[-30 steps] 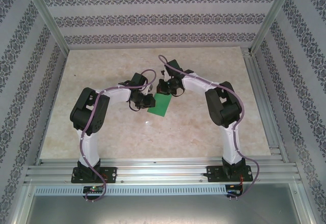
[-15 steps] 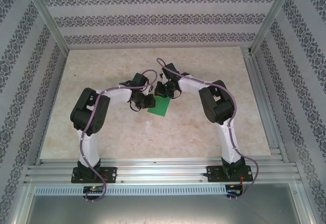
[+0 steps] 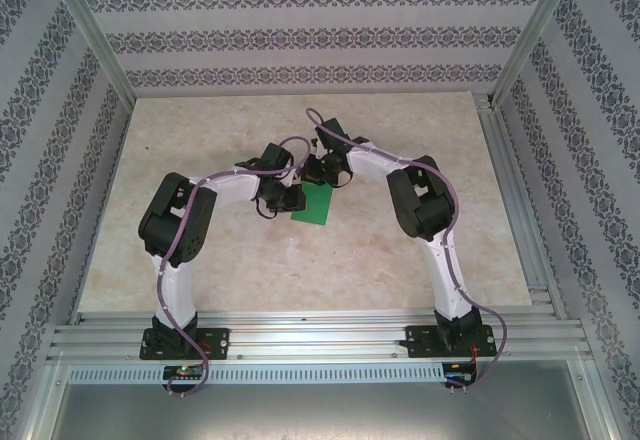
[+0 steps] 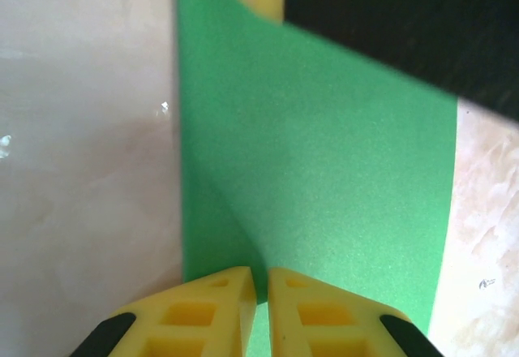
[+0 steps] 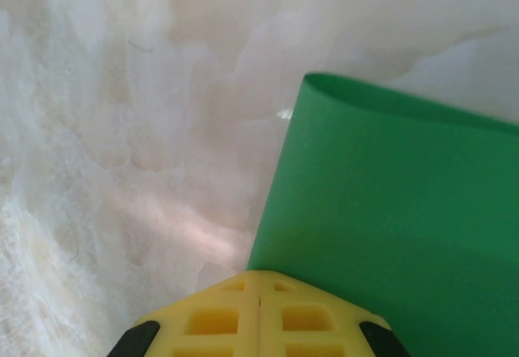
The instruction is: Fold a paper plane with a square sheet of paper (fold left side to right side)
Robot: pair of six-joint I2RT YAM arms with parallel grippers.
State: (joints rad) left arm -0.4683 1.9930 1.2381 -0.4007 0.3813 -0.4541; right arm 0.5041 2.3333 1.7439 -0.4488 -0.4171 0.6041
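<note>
While the square sheet of paper [image 3: 317, 205] is curling over at mid-table [image 3: 420, 250], the left gripper [image 4: 261, 296] is pressing it down and the right gripper [image 5: 259, 288] is pinching its edge, fingers almost together, so the left-to-right fold is seemingly calling for aligning and creasing next.

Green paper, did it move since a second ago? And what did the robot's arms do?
The right arm swung its elbow in leftward, and the right end effector slid slightly left with it. The square sheet of paper looks a bit narrower. The left end effector stayed put; both stay shut.
</note>
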